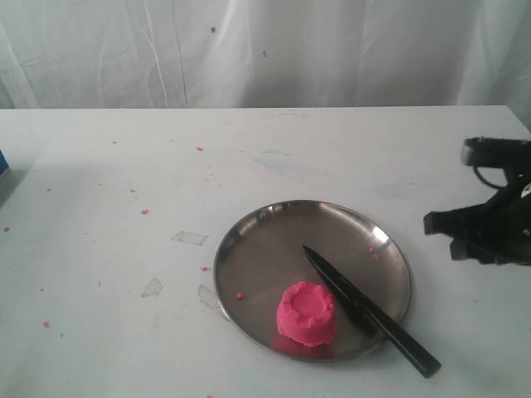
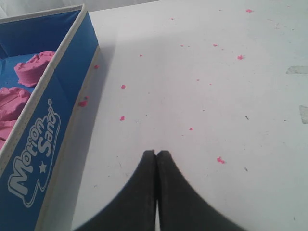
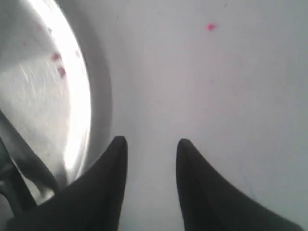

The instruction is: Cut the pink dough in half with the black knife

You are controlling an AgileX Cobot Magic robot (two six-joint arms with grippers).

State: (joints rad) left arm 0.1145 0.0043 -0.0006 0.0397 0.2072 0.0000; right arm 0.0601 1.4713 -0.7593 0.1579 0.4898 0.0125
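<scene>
Whole bright pink dough lump (image 1: 306, 313) sits uncut on my round steel plate (image 1: 257, 249).

The long black knife (image 1: 369, 309) lies just beside it, handle overhanging the rim; my right gripper (image 3: 150, 142) hovers parted beside the plate, left gripper (image 2: 156, 153) clenched empty.

Right arm, exterior view: matte black gripper (image 1: 452, 235) of blocky, angular build, with a grey-topped housing block on its far side and a thin black cable looping beneath that block. Right wrist view: two black fingers (image 3: 103, 192), broad at the base, tapering to rounded tips, smooth and unmarked. Left wrist view: left gripper (image 2: 156, 153) likewise black, fingers curved and tapering, matte, without visible screws or markings.
</scene>
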